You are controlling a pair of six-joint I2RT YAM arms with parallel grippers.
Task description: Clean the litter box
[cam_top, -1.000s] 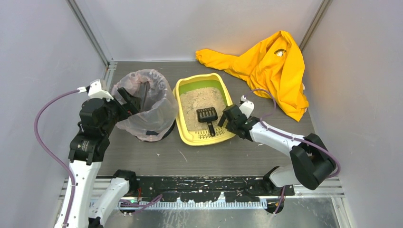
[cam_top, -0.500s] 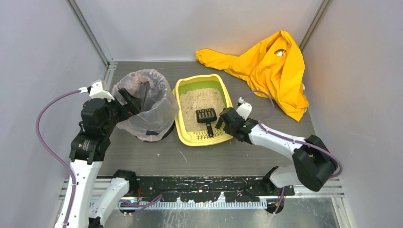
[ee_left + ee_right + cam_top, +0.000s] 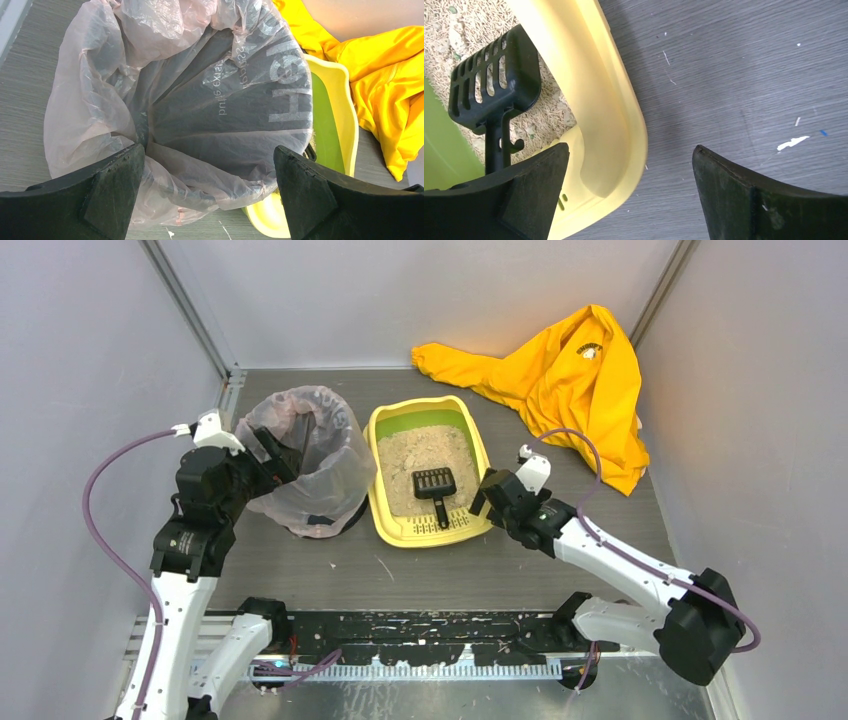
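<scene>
Top external view: the grey surface point(image 3: 450, 570) is seen to carry everything. A crumpled yellow garment point(image 3: 575, 380) is spread at the far right, well apart from the work and judged to have no part in it.

At the left stands the round bin point(image 3: 345, 465), lined with a translucent bag folded out over its rim so that waste can be dropped in. It is set just beside the litter box point(image 3: 425, 531), presumably so that a loaded scoop need only be carried a short way. The litter box lies at the middle of the surface, its slotted lip turned to the near side.

The left hand point(image 3: 207, 155) is held at the bin's near-left rim, its jaws spread wide with nothing between them but the bag's mouth; a steadying grasp of the rim may be intended.

The right hand point(image 3: 630, 152) is likewise spread and empty, and the box's near-right corner is straddled by it, one finger over the lip and the other over bare surface. Contact cannot be judged.

The small black scoop point(image 3: 436, 483) is left lying on the litter, handle toward the lip, ungrasped; it is judged that no scooping is yet under way.
</scene>
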